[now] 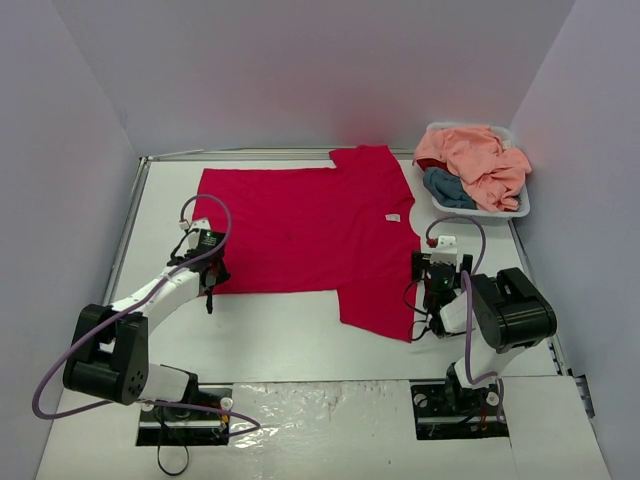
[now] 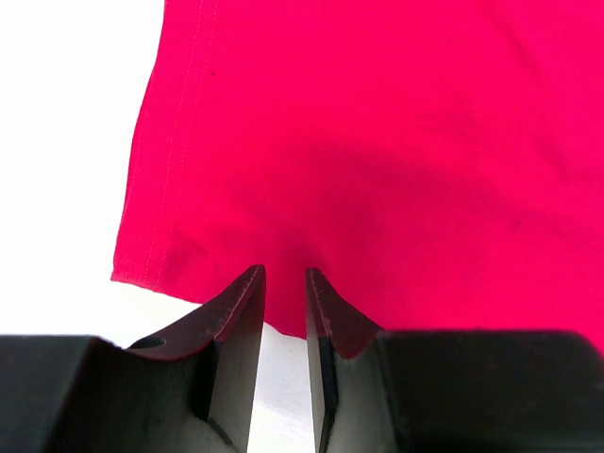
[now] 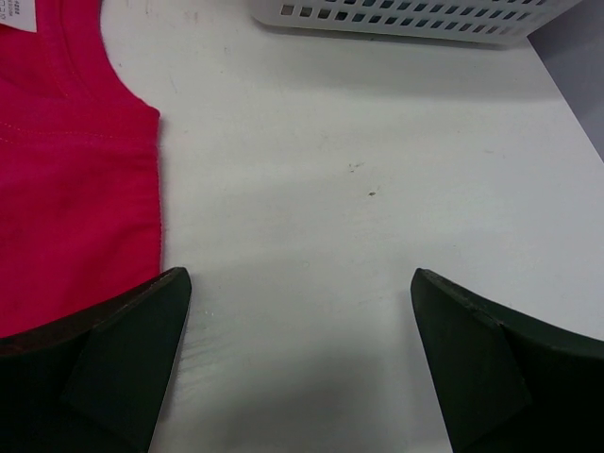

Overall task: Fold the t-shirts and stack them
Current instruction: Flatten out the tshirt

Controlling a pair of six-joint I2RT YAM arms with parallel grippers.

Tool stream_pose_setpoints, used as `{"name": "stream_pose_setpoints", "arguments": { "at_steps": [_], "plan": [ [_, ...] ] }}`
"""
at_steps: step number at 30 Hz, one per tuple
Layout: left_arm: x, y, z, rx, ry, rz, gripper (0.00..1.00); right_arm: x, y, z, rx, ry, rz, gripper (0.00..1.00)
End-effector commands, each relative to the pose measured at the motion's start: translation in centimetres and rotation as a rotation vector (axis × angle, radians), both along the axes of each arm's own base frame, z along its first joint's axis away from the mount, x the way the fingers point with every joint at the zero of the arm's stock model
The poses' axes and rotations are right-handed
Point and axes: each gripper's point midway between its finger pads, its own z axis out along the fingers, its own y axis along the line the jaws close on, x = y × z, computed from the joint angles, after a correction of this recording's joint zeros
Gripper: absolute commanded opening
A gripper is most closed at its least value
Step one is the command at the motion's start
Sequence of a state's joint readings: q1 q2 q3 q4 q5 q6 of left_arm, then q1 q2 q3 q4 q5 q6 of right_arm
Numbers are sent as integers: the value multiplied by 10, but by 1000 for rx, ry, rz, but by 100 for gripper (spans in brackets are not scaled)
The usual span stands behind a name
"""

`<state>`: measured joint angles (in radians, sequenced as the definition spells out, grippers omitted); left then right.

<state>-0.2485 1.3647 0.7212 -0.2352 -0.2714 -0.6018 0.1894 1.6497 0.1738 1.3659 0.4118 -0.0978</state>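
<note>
One red t-shirt lies spread flat in the middle of the white table, with its single white neck label on the right side. One white basket stands at the far right corner. It holds a heap of peach-pink cloth and one teal-blue piece under it; how many shirts the heap makes cannot be told.

There are two grippers. The left gripper is at the shirt's near left corner, its two fingers only a narrow slit apart right at the hem; whether they pinch the cloth cannot be told. The right gripper has its two fingers spread wide over bare table just right of the shirt's edge, holding nothing.
</note>
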Motion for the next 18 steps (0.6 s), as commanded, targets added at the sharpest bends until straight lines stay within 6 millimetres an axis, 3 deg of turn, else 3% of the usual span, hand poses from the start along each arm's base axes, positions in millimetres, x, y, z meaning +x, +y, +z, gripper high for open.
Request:
{"name": "stream_pose_setpoints", "arguments": {
  "at_steps": [1, 10, 18],
  "plan": [
    [3, 2, 10, 14, -37, 1, 23, 33, -1, 92, 88, -410, -45, 100],
    [4, 1, 8, 13, -33, -3, 23, 52, -9, 83, 124, -343, -78, 100],
    [4, -1, 7, 12, -29, -8, 23, 55, -12, 82, 130, -333, -73, 100]
  ]
}}
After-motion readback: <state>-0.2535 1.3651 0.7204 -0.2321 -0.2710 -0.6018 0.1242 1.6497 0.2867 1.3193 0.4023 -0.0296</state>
